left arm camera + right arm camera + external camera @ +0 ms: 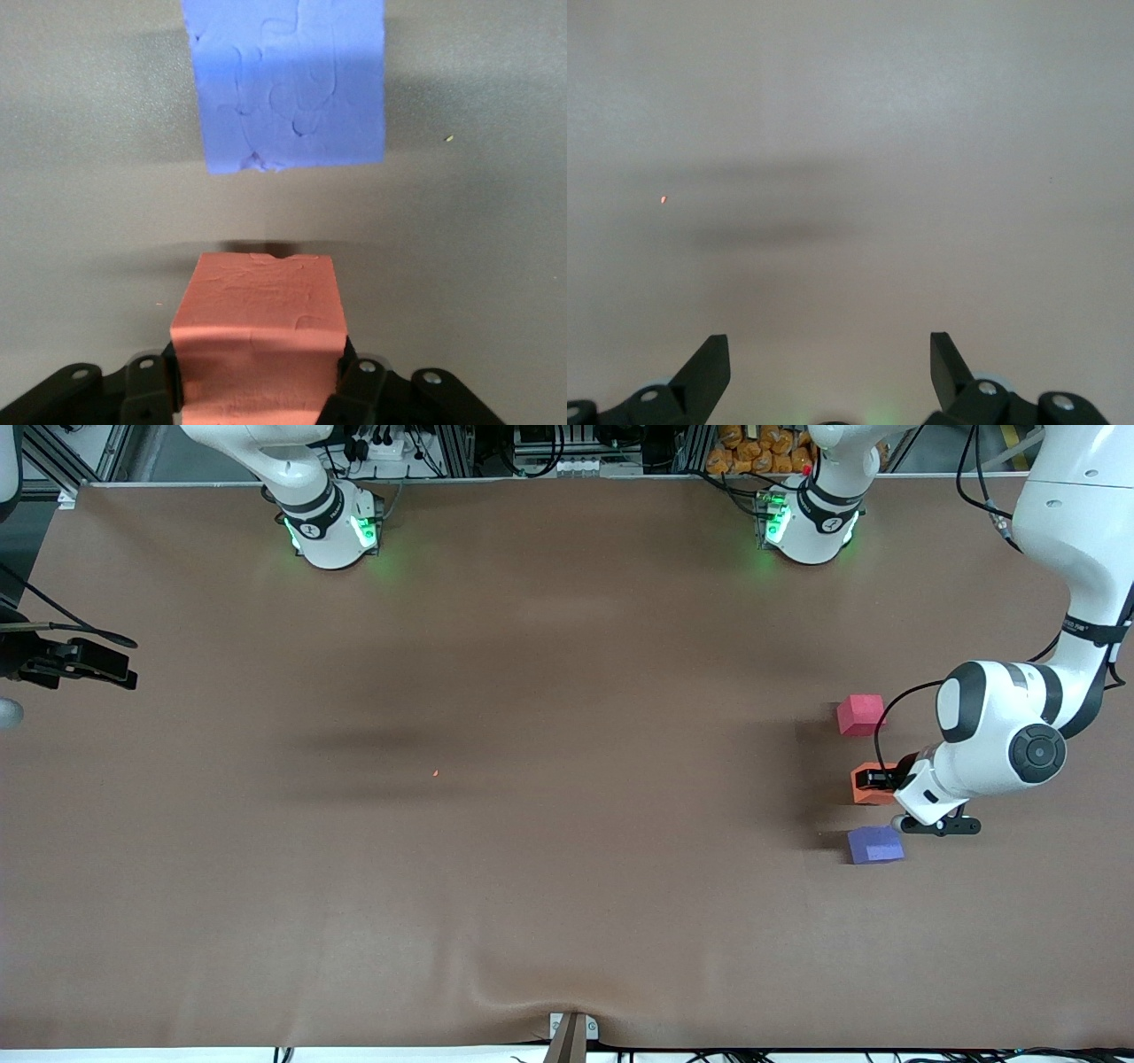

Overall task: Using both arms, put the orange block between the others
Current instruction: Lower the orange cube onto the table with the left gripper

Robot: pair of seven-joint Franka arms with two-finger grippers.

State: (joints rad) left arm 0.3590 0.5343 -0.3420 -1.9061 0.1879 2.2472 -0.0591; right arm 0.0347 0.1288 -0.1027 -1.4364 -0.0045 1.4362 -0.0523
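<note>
The orange block (861, 785) sits in the gap between the pinkish-red cube (860, 715) and the purple-blue cube (875, 844), toward the left arm's end of the table. My left gripper (879, 779) is shut on it. In the left wrist view the black fingers (354, 376) pinch the orange block (257, 319) on both sides, with the purple-blue cube (292, 88) just ahead of it. I cannot tell whether the block rests on the mat or hangs just above it. My right gripper (124, 664) waits open over the right arm's end of the table, with nothing between its fingers (709, 363).
A brown mat (532, 868) covers the table. A tiny orange speck (435, 773) lies near its middle. The arm bases (332, 531) (806, 527) stand at the edge farthest from the front camera. A metal clamp (571, 1032) sits at the nearest edge.
</note>
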